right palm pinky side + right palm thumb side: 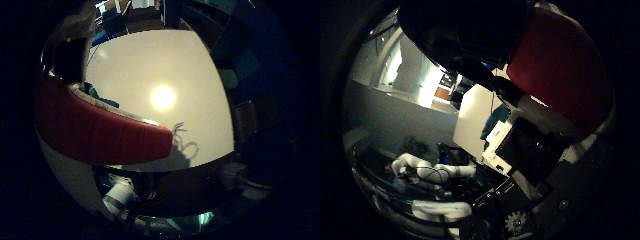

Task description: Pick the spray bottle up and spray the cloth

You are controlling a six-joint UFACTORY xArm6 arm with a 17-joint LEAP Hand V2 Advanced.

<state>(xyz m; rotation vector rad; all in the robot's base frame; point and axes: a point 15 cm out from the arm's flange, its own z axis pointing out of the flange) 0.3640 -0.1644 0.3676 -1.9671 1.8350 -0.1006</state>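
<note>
My right hand has a red, ridged finger. The finger fills much of the right little finger side palm view, close against the palm and above the white table. In the right thumb side palm view the red finger sits beside a black part. No spray bottle is seen in the hand. A shadow falls on the table past the finger's tip.
The table's far edge meets dark furniture. In the right thumb side palm view a grey wall and a white and black box stand in the room beyond.
</note>
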